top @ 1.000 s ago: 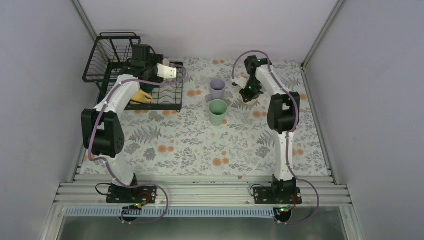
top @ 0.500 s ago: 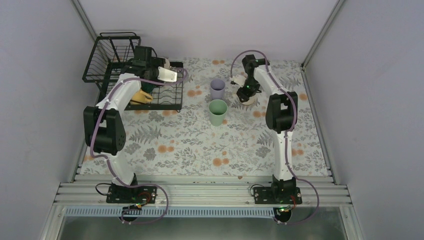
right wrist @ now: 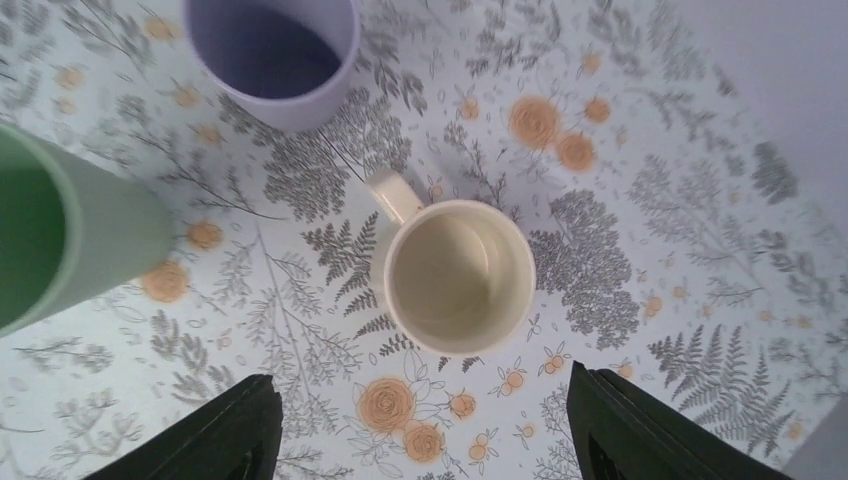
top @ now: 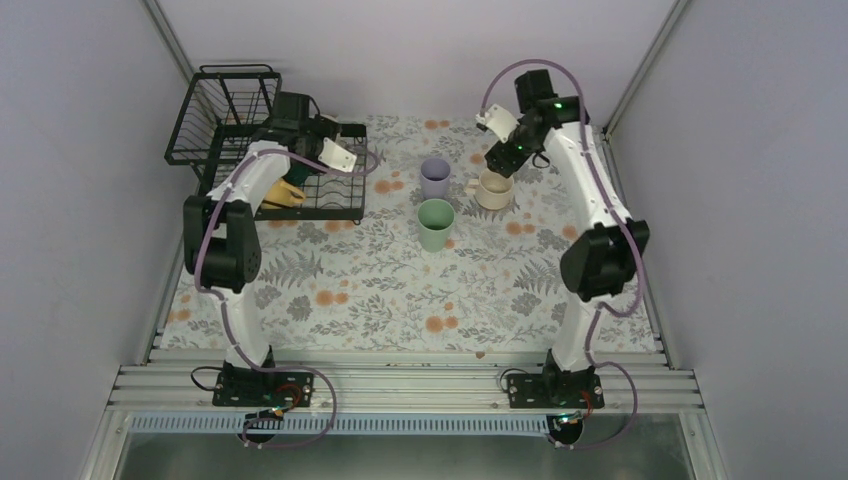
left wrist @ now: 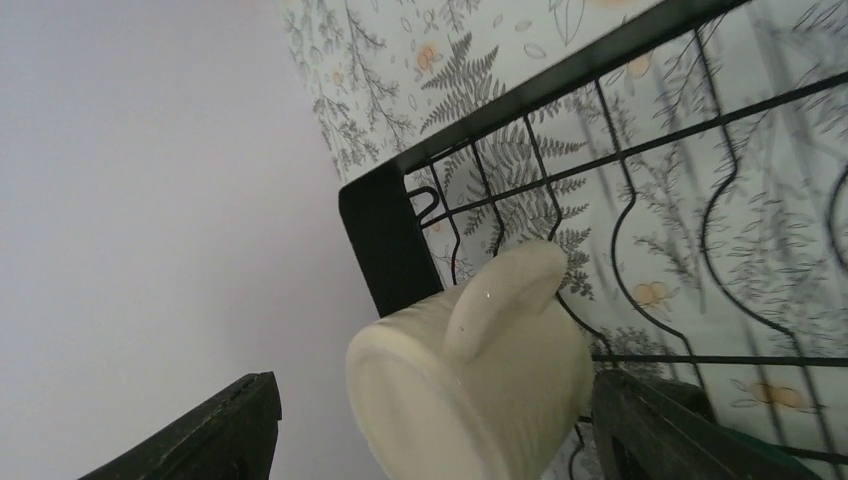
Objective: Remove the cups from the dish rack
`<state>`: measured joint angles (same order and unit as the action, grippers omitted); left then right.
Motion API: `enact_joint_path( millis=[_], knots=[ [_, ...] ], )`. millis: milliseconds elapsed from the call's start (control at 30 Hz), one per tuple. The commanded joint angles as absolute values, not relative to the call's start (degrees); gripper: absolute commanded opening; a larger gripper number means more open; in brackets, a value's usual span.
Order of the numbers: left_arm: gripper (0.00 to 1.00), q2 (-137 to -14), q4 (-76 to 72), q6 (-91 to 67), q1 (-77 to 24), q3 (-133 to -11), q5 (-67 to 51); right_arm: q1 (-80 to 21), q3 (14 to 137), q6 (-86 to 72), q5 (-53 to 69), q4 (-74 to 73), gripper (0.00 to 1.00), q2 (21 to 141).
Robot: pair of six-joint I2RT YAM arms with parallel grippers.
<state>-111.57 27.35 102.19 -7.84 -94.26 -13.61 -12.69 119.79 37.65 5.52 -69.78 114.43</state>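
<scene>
Under R tool [right wrist: 428, 432] — cream mug [right wrist: 458, 276], apart

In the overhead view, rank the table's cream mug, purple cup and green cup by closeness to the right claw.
1. Cream mug, just below the right gripper.
2. Purple cup, left of the mug.
3. Green cup, in front of the purple one.

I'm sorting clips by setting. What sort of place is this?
Probably a robot test cell, not a kitchen: blank panel walls, arm bases bolted to an aluminium rail, a dish rack on a floral cloth.
</scene>
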Motion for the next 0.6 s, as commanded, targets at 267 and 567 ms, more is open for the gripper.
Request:
enact_joint_path(
  millis=[267, 567],
  knots=[
    [0.76, -122.5, 9.8, 108.7, -7.1, -95.5, -12.7, -12.7, 112.0, 35.4, 13.3, -66.5, 0.75, 102.8],
    [0.70, -126.2, 5.6, 110.8, -7.3, -95.3, -11.0, -12.7, 113.2, 34.6, 14.9, -66.7, 0.74, 104.2]
  ],
)
